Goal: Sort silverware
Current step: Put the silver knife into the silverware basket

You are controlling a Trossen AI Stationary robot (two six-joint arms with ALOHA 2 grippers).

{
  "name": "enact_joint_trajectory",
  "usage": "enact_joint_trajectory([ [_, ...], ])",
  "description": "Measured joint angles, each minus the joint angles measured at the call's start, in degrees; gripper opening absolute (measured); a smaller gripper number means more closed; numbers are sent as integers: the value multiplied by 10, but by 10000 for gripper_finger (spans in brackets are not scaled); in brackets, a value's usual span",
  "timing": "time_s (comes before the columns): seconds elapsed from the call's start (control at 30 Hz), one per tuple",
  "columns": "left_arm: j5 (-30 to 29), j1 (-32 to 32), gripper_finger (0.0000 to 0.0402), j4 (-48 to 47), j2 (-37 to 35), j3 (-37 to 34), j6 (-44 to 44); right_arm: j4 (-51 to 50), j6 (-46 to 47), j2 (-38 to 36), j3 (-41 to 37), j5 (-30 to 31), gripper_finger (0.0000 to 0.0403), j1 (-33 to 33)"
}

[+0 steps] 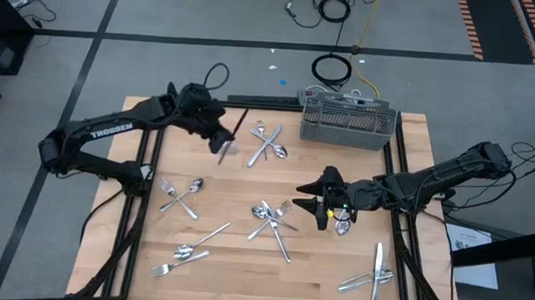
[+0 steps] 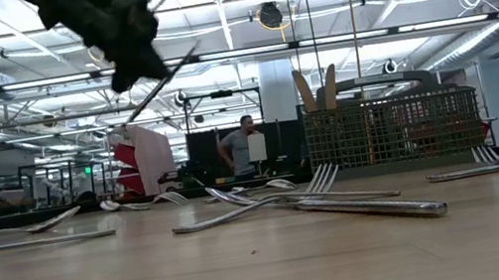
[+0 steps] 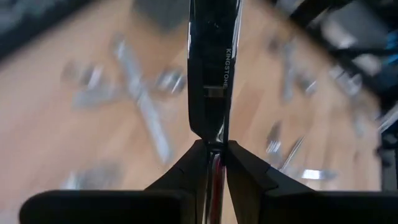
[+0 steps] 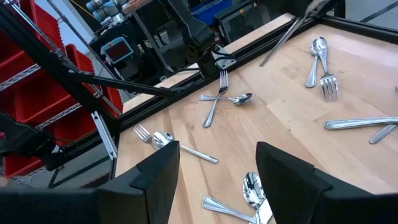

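Fig.: Left gripper (image 1: 219, 143), raised above the tabletop (image 1: 233, 260) w/ jaws nearly closed, pinches a dark-looking knife (image 1: 235, 129) near its middle; the knife sticks out on both sides of the fingers. Right gripper (image 1: 324, 207) hovers mid-tabletop just beside a spoon (image 1: 343, 226), jaws about half open, holding nothing. Remaining silverware lies in loose crossed clusters across the wood: a fork-and-spoon pile (image 1: 268, 144) near the caddy (image 1: 347, 120), another pile (image 1: 272, 220) at centre, others toward the near edge.

Step in hand (judged): carry knife to caddy at far edge and drop it into a slot. To do it well: keep the pinch firm, since the long overhang may swing; turn knife upright over one compartment before release; lower until the tip is inside the mesh.

Legible writing: "KINGSTONE" on the knife blade (left wrist view); "TROSSEN" (image 1: 109, 126) on left arm. No other text readable.
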Motion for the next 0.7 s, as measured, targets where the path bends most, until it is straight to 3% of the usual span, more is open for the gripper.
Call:
enact_joint_trajectory([
  [0.2, -3, -39, 61, 196, 7, 0, -1, 0, 27, -1, 0, 0, 203, 0],
  [0.43, -6, -61, 61, 425, 67, 0, 0, -32, 35, -34, 0, 2, 203, 2],
  [0.7, -56, -65, 61, 605, 154, 12, 17, -125, 34, -101, 0, 95, 203, 2],
])
